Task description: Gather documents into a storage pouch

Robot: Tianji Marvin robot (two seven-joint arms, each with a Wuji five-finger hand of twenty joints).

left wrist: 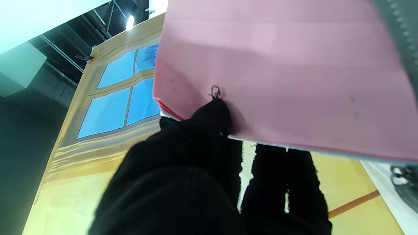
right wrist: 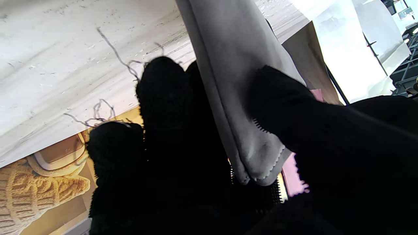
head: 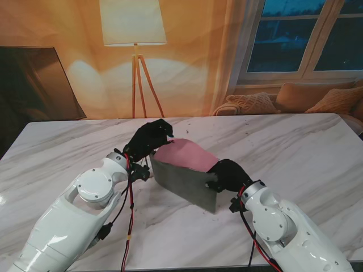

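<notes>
A grey storage pouch (head: 184,182) stands on edge in the middle of the marble table (head: 295,147), its mouth upward. Pink documents (head: 184,154) stick out of the mouth, curving over toward the far side. My left hand (head: 148,140), in a black glove, is part open at the far left corner of the pink sheets (left wrist: 294,71); a fingertip (left wrist: 214,112) presses their face. My right hand (head: 229,174) is shut on the pouch's right end, with grey fabric (right wrist: 235,98) pinched between thumb and fingers. A zip edge shows on the pouch in the right wrist view.
A floor lamp (head: 135,34) on a tripod stands behind the table against an orange backdrop. A sofa with cushions (head: 295,99) sits at the far right under a window. Red and black cables (head: 129,226) hang along my left arm.
</notes>
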